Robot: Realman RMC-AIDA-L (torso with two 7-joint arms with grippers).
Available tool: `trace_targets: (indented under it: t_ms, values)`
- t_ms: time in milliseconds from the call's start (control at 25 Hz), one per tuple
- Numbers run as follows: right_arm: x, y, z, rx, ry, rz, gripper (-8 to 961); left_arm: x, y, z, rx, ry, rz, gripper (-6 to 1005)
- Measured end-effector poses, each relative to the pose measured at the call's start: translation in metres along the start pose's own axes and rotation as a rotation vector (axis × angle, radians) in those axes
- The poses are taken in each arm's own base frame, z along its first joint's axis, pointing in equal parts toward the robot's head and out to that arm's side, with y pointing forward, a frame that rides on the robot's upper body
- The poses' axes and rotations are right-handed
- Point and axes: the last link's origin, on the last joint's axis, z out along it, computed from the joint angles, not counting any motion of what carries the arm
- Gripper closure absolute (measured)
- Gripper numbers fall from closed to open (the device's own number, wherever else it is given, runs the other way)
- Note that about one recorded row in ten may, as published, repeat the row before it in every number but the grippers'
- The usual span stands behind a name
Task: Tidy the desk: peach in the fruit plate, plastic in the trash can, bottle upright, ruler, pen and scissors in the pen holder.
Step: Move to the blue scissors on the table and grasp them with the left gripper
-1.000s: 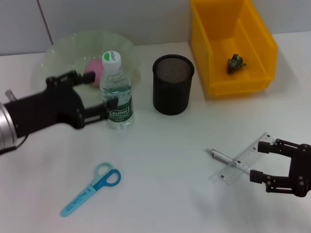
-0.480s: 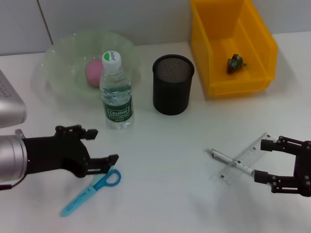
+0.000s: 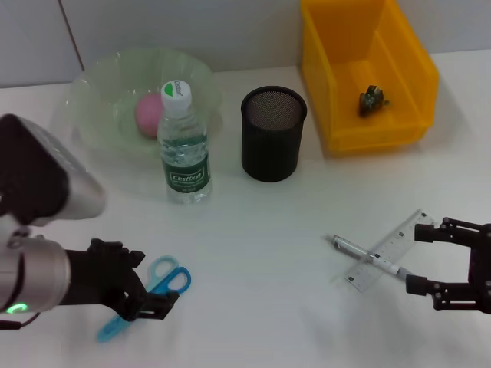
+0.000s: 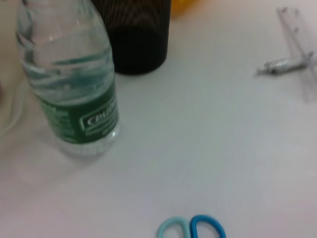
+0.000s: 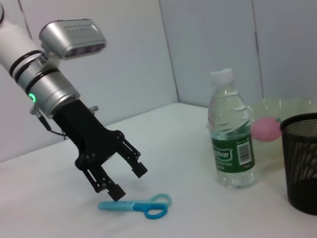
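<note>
The left gripper point(image 3: 146, 287), jaws wide, hovers over the scissors point(image 3: 146, 297) lying at 7 o'clock from the bottle point(image 3: 182, 146); thin flat blades could slip out when pinched.

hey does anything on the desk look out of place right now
Yes. The scissors lie flat on the table under the open left gripper, and the pen lies across the ruler by the open right gripper. None is in the pen holder.

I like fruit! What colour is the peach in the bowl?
Pink. The peach shows best in the head view.
</note>
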Motion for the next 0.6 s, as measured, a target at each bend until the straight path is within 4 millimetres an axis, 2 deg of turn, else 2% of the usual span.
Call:
trace_targets:
  t_ms: [280, 600]
  values:
    - [0.001, 0.001, 0.002, -0.004, 0.001, 0.001, 105, 0.013, 0.012, 0.009, 0.040, -0.081, -0.003, 196]
    - [0.003, 0.002, 0.001, 0.002, 0.003, 0.002, 104, 0.024, 0.011, 0.011, 0.089, -0.156, -0.018, 197]
